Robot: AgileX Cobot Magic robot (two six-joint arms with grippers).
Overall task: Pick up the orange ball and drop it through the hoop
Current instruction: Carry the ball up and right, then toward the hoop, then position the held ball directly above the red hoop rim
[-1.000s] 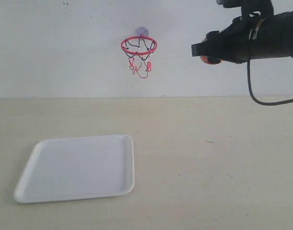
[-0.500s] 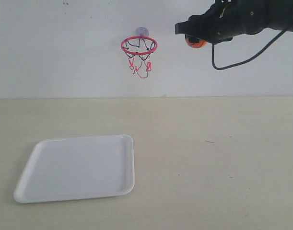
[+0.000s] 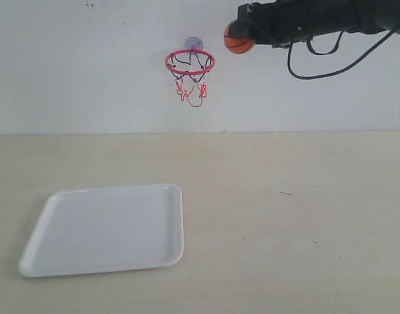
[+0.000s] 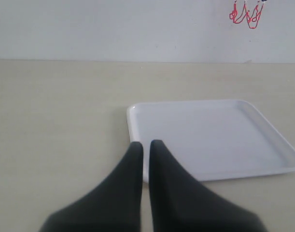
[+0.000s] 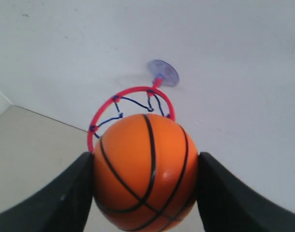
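Pickup done: right gripper (image 5: 146,193) clamps the ball (image 3: 239,44), near the hoop (image 3: 190,62), slightly higher. Remaining: centre over ring, release. Left gripper (image 4: 146,150) closed, empty.

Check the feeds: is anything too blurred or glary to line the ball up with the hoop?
Exterior view: evenly lit, hoop crisp, orange ball slightly smeared. Right wrist view: ball sharp, one small glint, right fingers soft-edged. Left wrist view: left fingers blurred, tray clear.
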